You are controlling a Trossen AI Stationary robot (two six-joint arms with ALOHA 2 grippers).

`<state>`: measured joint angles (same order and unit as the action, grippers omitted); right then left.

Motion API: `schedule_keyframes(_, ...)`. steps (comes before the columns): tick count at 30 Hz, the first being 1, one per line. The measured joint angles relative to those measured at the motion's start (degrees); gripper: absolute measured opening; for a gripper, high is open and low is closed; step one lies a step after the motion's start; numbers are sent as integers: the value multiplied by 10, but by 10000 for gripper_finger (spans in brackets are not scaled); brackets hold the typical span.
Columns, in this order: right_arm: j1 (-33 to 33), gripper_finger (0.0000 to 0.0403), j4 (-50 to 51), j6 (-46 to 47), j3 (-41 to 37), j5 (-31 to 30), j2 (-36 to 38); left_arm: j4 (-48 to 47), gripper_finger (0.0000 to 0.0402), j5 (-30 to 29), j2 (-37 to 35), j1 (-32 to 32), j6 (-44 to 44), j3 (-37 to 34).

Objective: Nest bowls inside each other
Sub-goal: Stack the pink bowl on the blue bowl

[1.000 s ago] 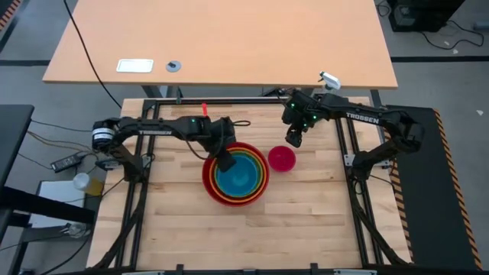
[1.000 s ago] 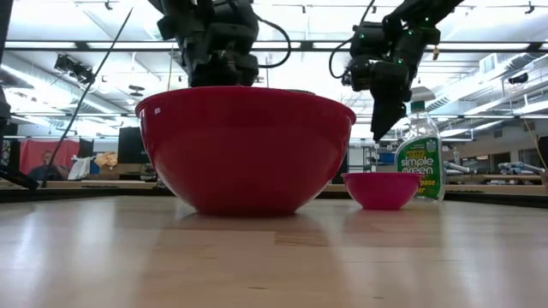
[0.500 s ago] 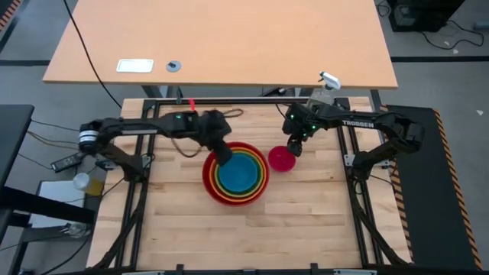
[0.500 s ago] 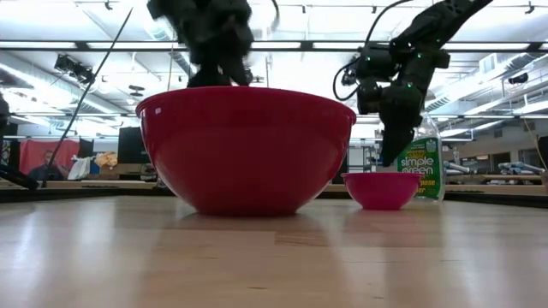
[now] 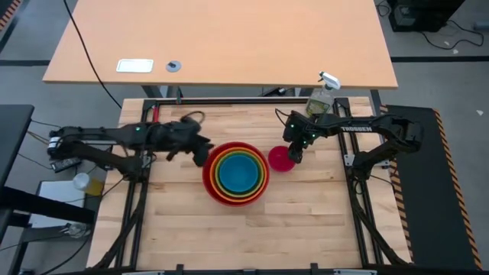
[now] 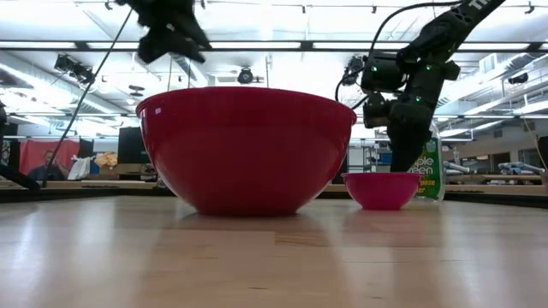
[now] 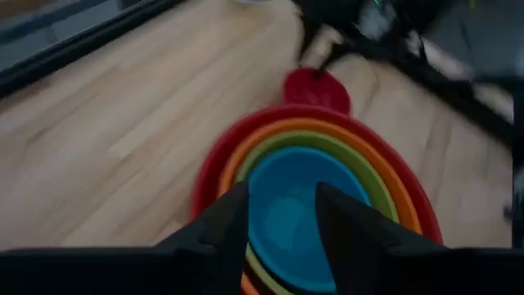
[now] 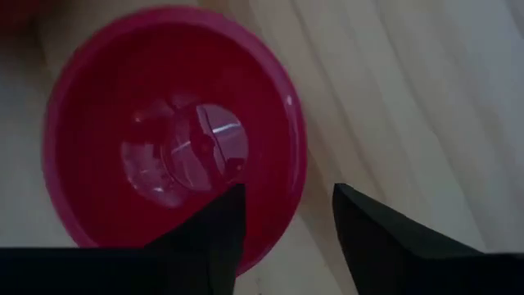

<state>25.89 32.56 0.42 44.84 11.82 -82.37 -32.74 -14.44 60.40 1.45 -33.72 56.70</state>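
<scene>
The red, orange, lime green and blue bowls sit nested (image 5: 235, 173) in the middle of the table, with the blue bowl (image 7: 295, 197) innermost. The small pink bowl (image 5: 279, 160) stands on the table just right of the nest. My left gripper (image 7: 282, 225) is open and holds nothing. It hangs above the table just left of the nest (image 5: 200, 149). My right gripper (image 8: 286, 225) is open and points down over the pink bowl's right rim (image 8: 296, 192). One finger is over the bowl's inside and the other is outside it. I see no touch.
A clear spray bottle (image 5: 321, 95) stands at the far right of the table, behind the pink bowl as the low view shows it (image 6: 428, 167). Bare wood lies in front of the bowls, toward the near edge (image 5: 244, 237).
My left gripper has risen out of the nest and drawn back toward the table's left edge, tipping closer to level. The blue bowl stays in the nest. My right gripper has come down to the pink bowl's right rim.
</scene>
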Motion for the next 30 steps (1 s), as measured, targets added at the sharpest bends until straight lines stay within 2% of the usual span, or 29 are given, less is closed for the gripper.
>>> schedule_keyframes(5,-10,131,-13,33,-17,0,0,31,130,-2,-91,9,-97,-74)
schedule_keyframes(12,-10,23,-12,87,-16,0,0,28,117,-16,-129,8,-98,-73)
schedule_keyframes(17,-6,30,72,83,53,13,0,20,117,-23,-133,8,-82,-54)
schedule_keyframes(24,-6,31,254,24,253,14,2,22,117,-24,-137,10,-70,-42)
schedule_keyframes(27,-6,30,312,1,327,53,2,21,117,-23,-143,10,-88,-41)
schedule_keyframes(30,-16,34,289,14,355,108,2,28,117,-23,-148,10,-101,-41)
